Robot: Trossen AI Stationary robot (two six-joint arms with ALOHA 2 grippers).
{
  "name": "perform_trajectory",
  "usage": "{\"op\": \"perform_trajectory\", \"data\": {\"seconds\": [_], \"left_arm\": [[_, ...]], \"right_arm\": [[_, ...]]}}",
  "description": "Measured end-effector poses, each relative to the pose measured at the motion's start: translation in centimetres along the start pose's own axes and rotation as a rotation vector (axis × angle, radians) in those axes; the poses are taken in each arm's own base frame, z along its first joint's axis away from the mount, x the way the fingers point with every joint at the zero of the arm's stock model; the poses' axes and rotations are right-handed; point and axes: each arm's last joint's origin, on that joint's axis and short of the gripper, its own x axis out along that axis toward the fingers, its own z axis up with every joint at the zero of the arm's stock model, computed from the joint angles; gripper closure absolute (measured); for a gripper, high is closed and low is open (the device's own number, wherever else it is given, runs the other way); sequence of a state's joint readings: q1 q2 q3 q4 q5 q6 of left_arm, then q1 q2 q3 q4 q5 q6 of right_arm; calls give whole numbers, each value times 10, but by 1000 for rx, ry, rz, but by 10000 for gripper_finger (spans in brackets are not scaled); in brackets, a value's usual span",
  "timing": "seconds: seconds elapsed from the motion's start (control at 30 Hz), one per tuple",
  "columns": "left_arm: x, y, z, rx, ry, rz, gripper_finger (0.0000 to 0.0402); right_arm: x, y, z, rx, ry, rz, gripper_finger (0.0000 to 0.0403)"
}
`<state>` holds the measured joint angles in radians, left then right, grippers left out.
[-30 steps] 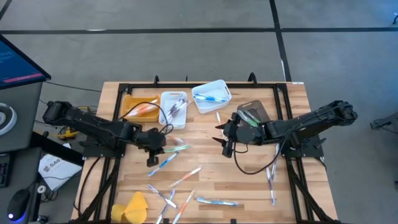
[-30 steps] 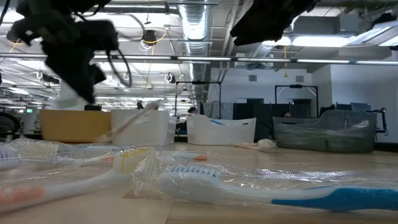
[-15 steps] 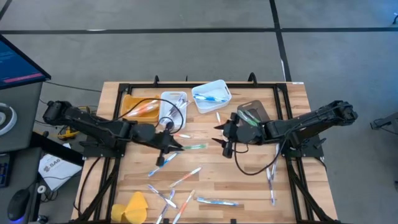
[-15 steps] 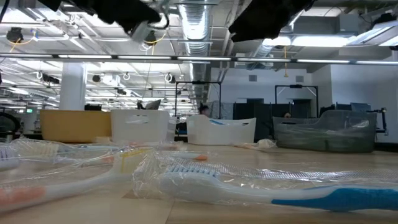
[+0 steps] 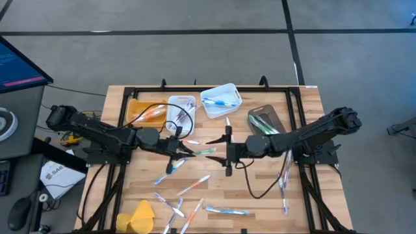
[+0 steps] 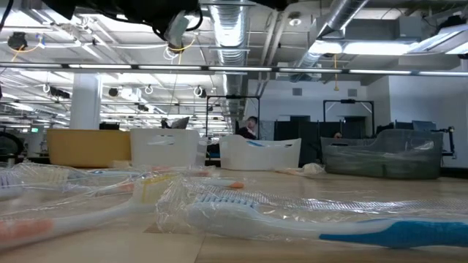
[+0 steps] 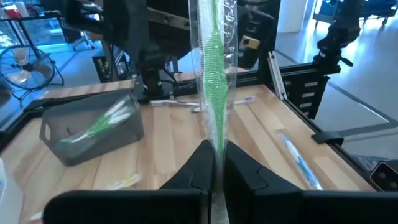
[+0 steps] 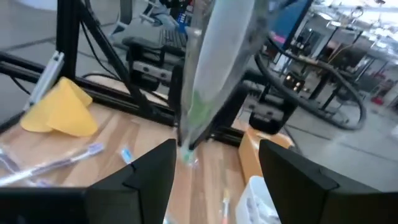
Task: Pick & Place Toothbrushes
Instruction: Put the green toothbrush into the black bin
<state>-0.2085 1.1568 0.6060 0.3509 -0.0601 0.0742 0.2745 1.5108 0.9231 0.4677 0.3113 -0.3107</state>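
High view: the right gripper (image 5: pixel 227 151) has slid in to meet the left gripper (image 5: pixel 175 151), apparently for a handover. Left wrist view: shut fingers pinch a green toothbrush (image 7: pixel 213 74). Right wrist view: open fingers straddle its tip.

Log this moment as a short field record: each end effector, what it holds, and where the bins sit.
left end effector: shut on the green-handled toothbrush in clear wrap, held mid-table
right end effector: open, fingers either side of that toothbrush's far end, not closed
handover: not yet done
bins: orange rectangular bin, white bin, second white bin, grey bin along the far side
loose toothbrushes: scattered on the near half
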Motion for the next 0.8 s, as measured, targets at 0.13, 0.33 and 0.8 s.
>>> {"op": "perform_trajectory", "data": {"seconds": [0.13,0.33,0.8], "left_arm": [[6,-1,-4,0,4,-3,393],[13,-2,-11,21,33,-7,393],[14,-2,-11,21,31,-1,393]], "right_arm": [[14,5,-1,-12,1,-2,178],[31,12,4,-14,-4,2,178],[28,18,9,-54,18,33,234]]}}
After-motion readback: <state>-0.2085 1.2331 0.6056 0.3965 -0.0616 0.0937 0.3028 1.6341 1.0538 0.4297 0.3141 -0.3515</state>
